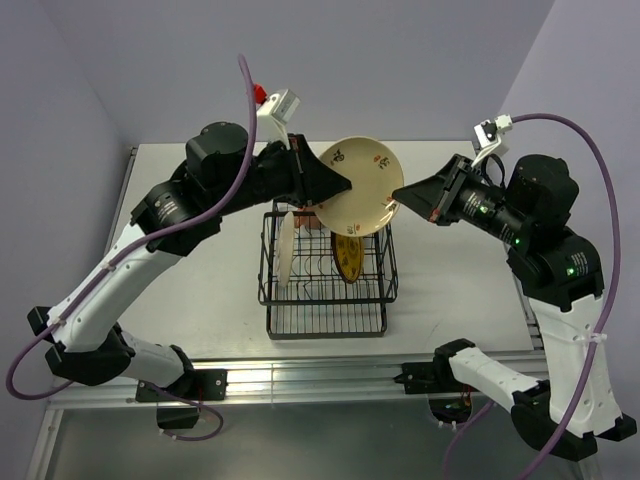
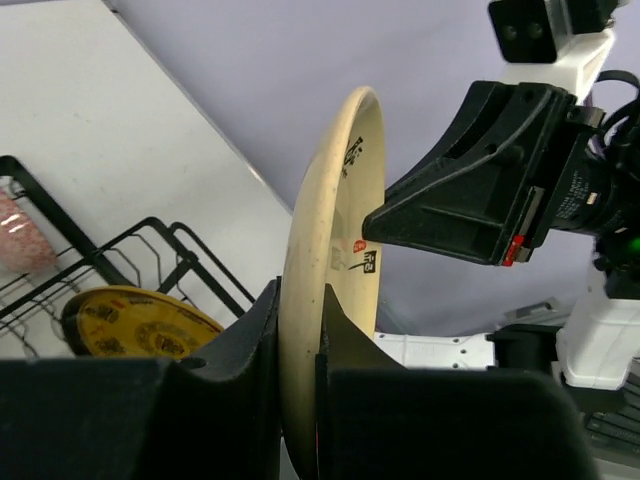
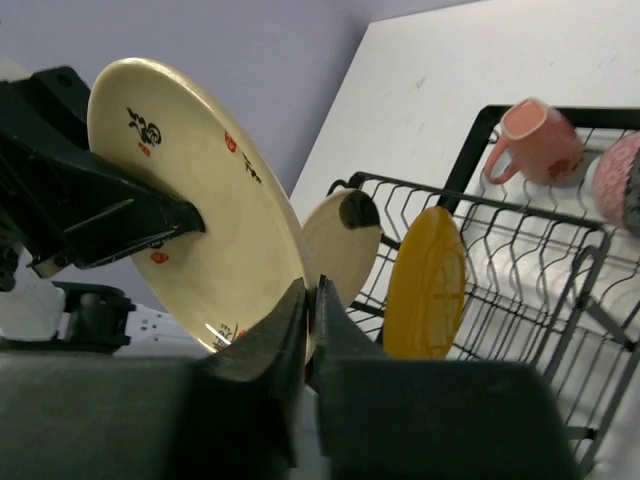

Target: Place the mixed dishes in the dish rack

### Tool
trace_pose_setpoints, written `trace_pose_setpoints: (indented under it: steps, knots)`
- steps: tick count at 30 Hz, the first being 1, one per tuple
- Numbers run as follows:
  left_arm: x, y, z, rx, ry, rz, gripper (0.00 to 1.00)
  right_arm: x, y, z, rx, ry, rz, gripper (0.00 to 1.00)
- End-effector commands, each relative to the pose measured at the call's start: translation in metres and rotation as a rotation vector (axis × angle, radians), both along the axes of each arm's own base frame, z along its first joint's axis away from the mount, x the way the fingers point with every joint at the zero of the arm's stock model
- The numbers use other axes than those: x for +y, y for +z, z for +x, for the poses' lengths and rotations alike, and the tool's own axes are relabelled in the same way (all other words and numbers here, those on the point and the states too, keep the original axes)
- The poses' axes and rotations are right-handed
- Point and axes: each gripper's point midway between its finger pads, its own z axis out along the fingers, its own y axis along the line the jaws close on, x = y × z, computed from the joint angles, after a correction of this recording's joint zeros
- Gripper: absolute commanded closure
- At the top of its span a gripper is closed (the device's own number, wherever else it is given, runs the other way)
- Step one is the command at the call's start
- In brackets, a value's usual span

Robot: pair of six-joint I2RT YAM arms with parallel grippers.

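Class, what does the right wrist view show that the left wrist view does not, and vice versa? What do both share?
Only the right wrist view shows the pink mug's handle and a second cream plate standing in the dish rack. Only the left wrist view shows the yellow plate's patterned face. Both show the held cream plate, pinched by left fingers and right fingers, and the rack.

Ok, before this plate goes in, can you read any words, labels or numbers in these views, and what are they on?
No text here is clear enough to quote.
Cream plate: black brush-style marks and small red stamps, possibly characters, not legible.
Yellow plate: dark patterned patches, too blurred to tell whether they are lettering.
Dish rack and mug: no label or print visible.
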Motion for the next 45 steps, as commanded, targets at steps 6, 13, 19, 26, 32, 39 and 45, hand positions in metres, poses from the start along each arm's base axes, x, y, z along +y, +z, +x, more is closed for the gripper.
trace_pose_setpoints:
  steps: [6, 13, 19, 26, 32, 39, 45]
  knots:
    - [0.067, 0.002, -0.007, 0.059, 0.305, 0.128, 1.0, -0.035, 0.006, 0.014, -0.014, -0.229, -0.051, 0.0]
    - [0.088, -0.002, -0.022, 0.115, 0.472, 0.232, 1.0, -0.045, -0.01, 0.022, 0.032, -0.299, -0.092, 0.0]
    - [0.085, -0.029, -0.021, 0.13, 0.521, 0.334, 1.0, -0.047, -0.025, 0.026, 0.056, -0.308, -0.117, 0.0]
    - [0.092, -0.046, -0.018, 0.123, 0.551, 0.394, 1.0, -0.043, -0.04, 0.027, 0.082, -0.289, -0.132, 0.0]
    - [0.08, -0.061, -0.013, 0.113, 0.543, 0.456, 1.0, -0.034, -0.057, 0.027, 0.11, -0.244, -0.119, 0.01]
    - [0.072, -0.075, -0.008, 0.106, 0.549, 0.512, 1.0, -0.038, -0.073, 0.024, 0.127, -0.283, -0.173, 0.03]
    - [0.071, -0.081, -0.005, 0.102, 0.561, 0.534, 1.0, -0.016, -0.071, 0.015, 0.132, -0.252, -0.233, 0.06]
